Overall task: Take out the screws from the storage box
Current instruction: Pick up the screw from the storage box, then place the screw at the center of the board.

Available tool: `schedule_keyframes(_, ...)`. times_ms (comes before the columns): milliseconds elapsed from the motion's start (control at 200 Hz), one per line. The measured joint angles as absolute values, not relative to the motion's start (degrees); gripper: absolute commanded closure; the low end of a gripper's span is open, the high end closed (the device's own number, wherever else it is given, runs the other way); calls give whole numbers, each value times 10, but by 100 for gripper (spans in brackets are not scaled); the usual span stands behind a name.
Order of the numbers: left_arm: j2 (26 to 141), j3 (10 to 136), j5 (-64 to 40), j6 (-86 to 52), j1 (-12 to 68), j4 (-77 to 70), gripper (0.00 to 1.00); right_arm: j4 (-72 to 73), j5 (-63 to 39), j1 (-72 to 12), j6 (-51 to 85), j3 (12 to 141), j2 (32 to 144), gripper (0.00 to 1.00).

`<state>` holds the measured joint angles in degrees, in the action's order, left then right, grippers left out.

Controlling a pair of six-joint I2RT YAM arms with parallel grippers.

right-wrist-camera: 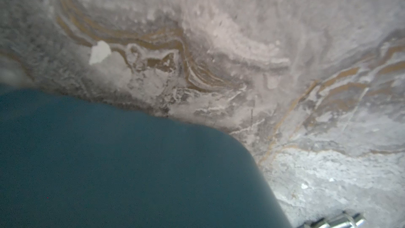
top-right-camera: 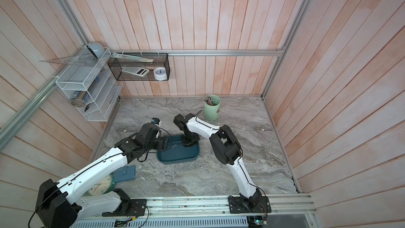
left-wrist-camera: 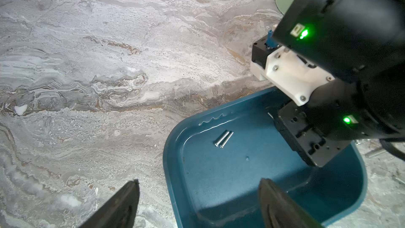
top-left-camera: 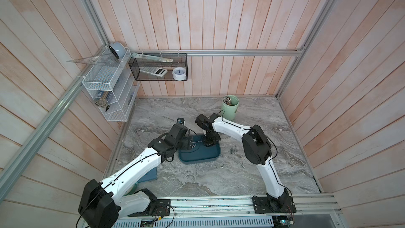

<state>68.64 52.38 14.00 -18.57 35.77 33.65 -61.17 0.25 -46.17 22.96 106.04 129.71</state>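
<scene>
two screws [left-wrist-camera: 223,139] lie side by side in the storage box [top-left-camera: 201,155], just ahead of the left hand [left-wrist-camera: 199,182], which is spread wide apart astride the box wall. the right hand [top-left-camera: 209,144], pinched together, sits in the box's far corner. more screws [top-left-camera: 233,150] lie on the worktop [top-left-camera: 197,183] beside the box.

Storage box [right-wrist-camera: 109,161] blurred, cropped, silver metal piece [right-wrist-camera: 337,221] cut off

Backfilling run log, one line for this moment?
left gripper: jaws open over storage box rim | right gripper: jaws shut inside box, hold unclear | screws: two loose in box, others on table
</scene>
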Motion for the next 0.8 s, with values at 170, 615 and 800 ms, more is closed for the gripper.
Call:
schedule_keyframes(170, 686, 524, 140, -185, 358, 336, 9, -612, -9, -470, 239, 1062, 1260, 100)
schedule_keyframes(615, 686, 524, 140, -183, 358, 336, 9, -613, -9, -470, 244, 1005, 1168, 100)
schedule_keyframes(800, 686, 524, 140, -183, 358, 336, 9, -606, 7, -427, 246, 931, 1072, 100)
